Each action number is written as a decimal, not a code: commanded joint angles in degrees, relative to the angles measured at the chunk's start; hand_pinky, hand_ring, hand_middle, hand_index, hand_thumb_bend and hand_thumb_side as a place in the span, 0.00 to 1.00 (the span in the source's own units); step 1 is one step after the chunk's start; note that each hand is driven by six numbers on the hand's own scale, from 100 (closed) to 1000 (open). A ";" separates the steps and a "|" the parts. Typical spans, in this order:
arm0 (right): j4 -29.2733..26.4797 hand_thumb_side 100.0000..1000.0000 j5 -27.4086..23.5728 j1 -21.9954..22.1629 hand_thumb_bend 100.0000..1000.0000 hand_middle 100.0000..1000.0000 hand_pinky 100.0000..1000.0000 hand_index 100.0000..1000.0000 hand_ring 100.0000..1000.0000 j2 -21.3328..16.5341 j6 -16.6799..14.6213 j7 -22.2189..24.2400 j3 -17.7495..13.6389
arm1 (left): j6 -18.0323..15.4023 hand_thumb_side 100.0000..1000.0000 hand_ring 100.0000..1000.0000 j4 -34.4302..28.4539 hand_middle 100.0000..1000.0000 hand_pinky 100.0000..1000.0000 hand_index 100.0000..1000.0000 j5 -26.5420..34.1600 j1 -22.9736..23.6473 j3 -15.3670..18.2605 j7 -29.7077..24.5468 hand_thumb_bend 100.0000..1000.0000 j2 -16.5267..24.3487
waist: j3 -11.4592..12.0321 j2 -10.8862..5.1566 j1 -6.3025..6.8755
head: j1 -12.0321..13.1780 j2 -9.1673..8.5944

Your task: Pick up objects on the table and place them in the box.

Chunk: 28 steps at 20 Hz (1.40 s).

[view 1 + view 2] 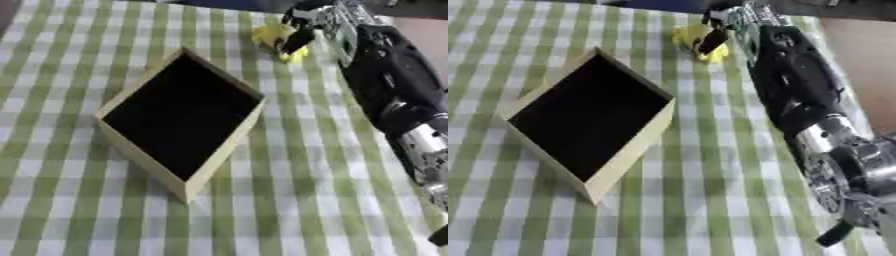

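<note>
Black fingers (296, 39) of the right hand (302, 25) curl onto a small yellow object (278, 40), gripping it beyond the open tan cardboard box (149, 157) awaiting it on the checked cloth.

table: green-white checked cloth (79, 210) | floor: brownish strip at right (868, 75)

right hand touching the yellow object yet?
Touching. Left eye view: right hand has dark fingers lying across the yellow object, no gap visible.
</note>
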 commanded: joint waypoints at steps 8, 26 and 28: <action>-1.16 0.03 -0.14 -1.64 0.00 0.46 0.58 0.49 0.57 -0.73 -1.52 -9.47 1.07 | 0.42 0.53 0.65 -1.07 0.68 0.55 0.79 0.25 -0.26 0.43 -0.33 0.31 0.57 | -0.13 -1.60 0.43 | 0.00 -0.06; -18.60 0.05 -25.00 -3.66 0.00 0.44 0.54 0.46 0.53 -8.70 -14.20 -5.24 15.20 | 0.71 0.53 0.64 -1.07 0.68 0.55 0.79 0.07 0.34 0.86 -0.77 0.31 1.04 | -1.92 -2.95 0.44 | 2.32 0.57; -22.98 0.05 -29.23 -2.63 0.00 0.45 0.54 0.46 0.54 -9.59 -13.62 -4.25 17.89 | 0.76 0.53 0.64 -1.07 0.68 0.55 0.79 0.12 0.33 0.87 -0.83 0.31 1.02 | -1.85 -3.07 0.33 | 2.49 0.56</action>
